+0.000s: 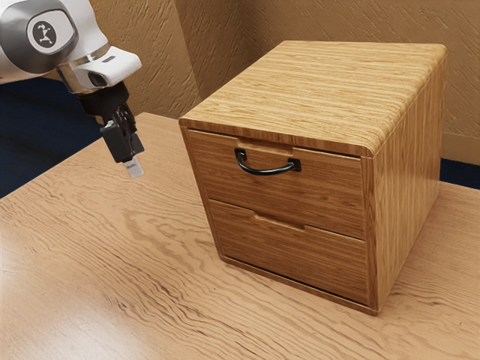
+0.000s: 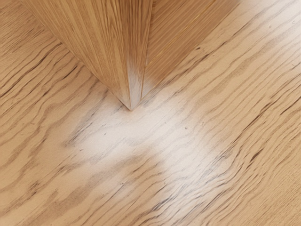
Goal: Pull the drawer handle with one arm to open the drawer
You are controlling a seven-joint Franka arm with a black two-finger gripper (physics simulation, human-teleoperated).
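Observation:
A wooden cabinet (image 1: 322, 90) with two drawers stands on the table. The upper drawer (image 1: 315, 191) carries a black curved handle (image 1: 266, 166), and its front sits flush with the cabinet face. The lower drawer (image 1: 300, 251) has only a small notch at its top edge and is also flush. My gripper (image 1: 133, 166) hangs above the table toward the exterior view's left of the cabinet, well apart from the handle and pointing down. It holds nothing. In the wrist view a vertical corner edge of the cabinet (image 2: 130, 70) rises from the table just ahead of my hand.
The wooden table (image 1: 112, 285) spreads wide in front of the cabinet and under my hand. A textured brown wall (image 1: 187, 37) stands behind, with dark blue floor (image 1: 37, 127) at the exterior view's left.

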